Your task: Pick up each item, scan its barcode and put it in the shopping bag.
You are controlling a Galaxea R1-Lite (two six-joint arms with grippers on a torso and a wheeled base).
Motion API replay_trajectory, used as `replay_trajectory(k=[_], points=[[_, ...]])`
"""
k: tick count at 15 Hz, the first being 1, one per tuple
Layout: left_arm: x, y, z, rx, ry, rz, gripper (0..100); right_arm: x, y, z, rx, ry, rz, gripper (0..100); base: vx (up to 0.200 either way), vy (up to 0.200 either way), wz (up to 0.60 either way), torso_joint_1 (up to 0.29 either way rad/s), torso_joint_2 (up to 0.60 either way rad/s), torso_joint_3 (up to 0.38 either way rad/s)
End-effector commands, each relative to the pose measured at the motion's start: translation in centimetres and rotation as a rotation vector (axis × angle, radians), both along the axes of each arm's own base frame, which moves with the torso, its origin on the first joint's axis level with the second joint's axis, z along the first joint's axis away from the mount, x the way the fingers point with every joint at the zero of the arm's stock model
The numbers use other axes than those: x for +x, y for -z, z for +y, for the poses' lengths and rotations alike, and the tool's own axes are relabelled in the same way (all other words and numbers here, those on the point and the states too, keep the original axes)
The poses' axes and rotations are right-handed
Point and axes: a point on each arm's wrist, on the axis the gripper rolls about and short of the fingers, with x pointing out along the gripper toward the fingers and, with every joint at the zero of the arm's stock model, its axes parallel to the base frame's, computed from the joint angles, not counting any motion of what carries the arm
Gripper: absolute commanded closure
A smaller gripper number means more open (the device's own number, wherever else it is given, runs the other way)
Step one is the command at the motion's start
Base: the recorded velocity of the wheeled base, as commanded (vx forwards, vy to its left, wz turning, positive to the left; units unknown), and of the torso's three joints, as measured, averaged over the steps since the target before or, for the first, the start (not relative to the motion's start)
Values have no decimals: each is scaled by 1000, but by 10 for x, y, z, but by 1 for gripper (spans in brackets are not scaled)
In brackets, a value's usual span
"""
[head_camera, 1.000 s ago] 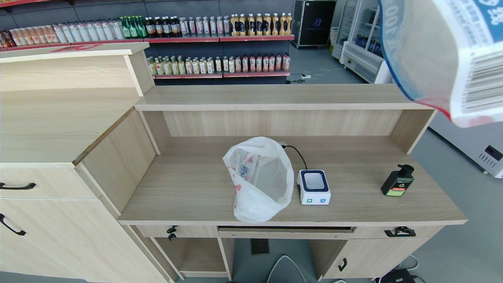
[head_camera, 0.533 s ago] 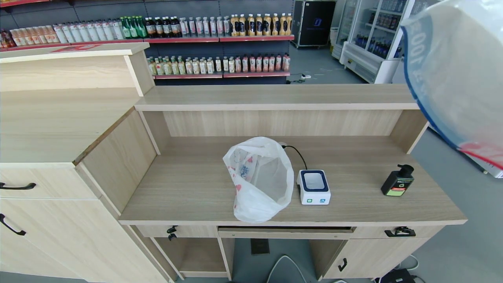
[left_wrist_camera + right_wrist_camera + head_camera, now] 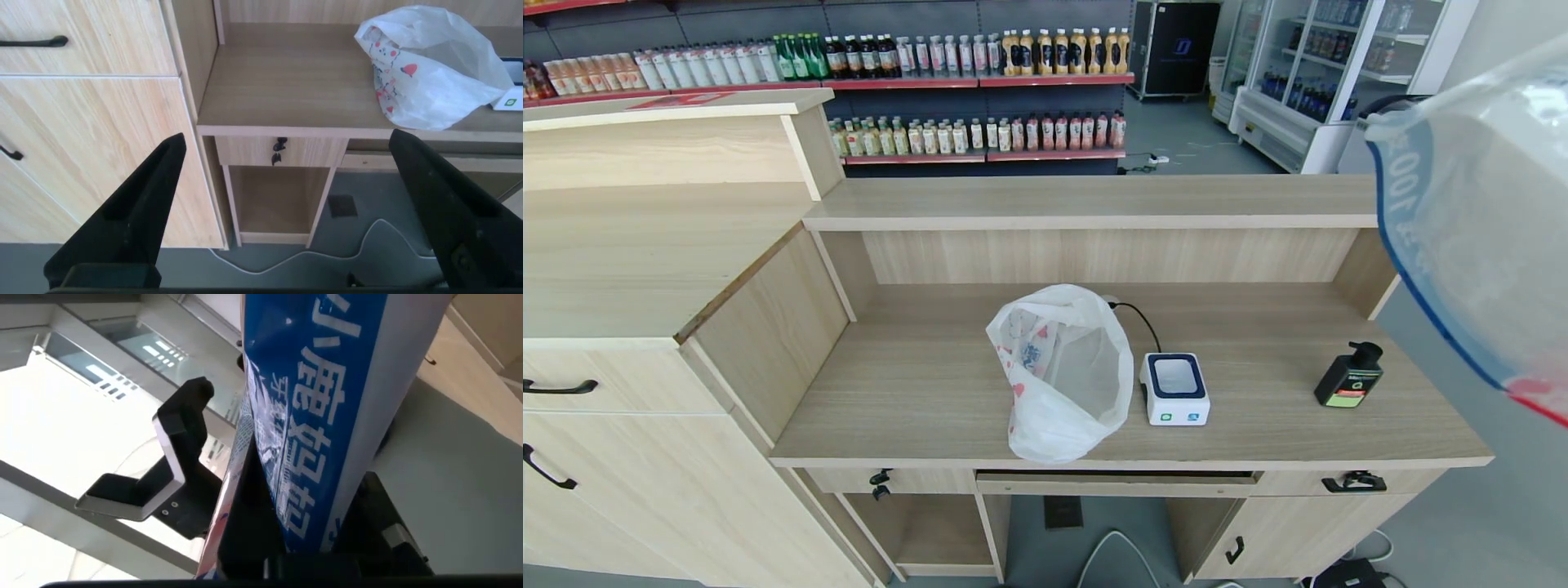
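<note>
The packet (image 3: pixel 1478 237) has swung lower and turned its barcode away, held high off the counter's (image 3: pixel 915 384) right end, pinched in the right gripper (image 3: pixel 270 498). The left gripper (image 3: pixel 284 143) hangs spread wide before the counter's front edge. The shopping bag (image 3: pixel 1062 371) stands at that edge beside the scanner (image 3: pixel 1174 388), with the pump bottle (image 3: pixel 1349 376) well apart
</note>
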Motion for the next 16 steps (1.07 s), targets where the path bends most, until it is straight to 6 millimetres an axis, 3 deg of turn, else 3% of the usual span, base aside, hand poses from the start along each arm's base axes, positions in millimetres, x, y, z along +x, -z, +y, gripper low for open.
replay_trajectory(k=[1, 5, 16], points=[[0, 0, 0, 0, 0, 0, 0, -9, 0, -2, 1, 8, -12, 100, 0, 0, 0, 0, 0, 0], [0, 0, 0, 0, 0, 0, 0, -17, 6, -5, -3, 29, 23, 100, 0, 0, 0, 0, 0, 0], [0, 0, 0, 0, 0, 0, 0, -5, 18, -4, -20, 50, 3, 100, 0, 0, 0, 0, 0, 0]])
